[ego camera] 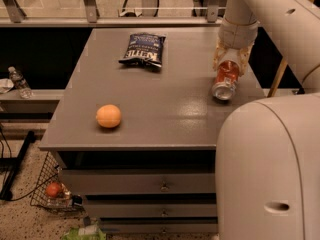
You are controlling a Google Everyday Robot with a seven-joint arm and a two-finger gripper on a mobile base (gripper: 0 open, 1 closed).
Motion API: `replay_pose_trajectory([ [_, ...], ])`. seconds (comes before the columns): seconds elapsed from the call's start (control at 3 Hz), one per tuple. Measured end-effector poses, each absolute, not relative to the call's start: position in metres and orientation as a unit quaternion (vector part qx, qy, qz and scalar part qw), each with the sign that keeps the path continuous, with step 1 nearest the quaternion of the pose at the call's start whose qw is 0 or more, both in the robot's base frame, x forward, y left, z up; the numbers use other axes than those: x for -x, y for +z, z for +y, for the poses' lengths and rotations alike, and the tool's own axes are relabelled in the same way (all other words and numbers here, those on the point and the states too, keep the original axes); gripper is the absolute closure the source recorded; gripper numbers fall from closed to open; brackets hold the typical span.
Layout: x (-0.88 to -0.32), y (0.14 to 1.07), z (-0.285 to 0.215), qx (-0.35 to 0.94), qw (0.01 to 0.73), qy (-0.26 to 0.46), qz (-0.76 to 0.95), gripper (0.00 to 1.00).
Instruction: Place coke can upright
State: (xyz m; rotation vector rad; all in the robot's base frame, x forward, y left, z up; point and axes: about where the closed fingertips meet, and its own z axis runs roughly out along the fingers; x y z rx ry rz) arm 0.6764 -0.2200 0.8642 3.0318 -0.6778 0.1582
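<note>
I read the gripper clamped on the tilted coke can near the table's right edge. The chip bag and orange lie well apart, leftward.

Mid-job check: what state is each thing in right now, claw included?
Red aluminium coke can: tilted, not upright, silver end towards the camera, held in the claw.
Claw: at the right rear of the grey table, shut on the can.
Dark blue chip bag: lying flat at the rear.
Round orange fruit: resting free, front left.
Grey drawers: shut.
</note>
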Motion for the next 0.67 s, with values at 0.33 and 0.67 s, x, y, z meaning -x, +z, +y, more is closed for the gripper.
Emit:
replay_pose_trajectory([
  [0.33, -0.671, 0.889, -0.206, -0.977, -0.026, 0.072, -0.201, 1.00],
  [0.67, -0.669, 0.924, -0.184, -0.973, -0.099, 0.113, -0.174, 1.00],
])
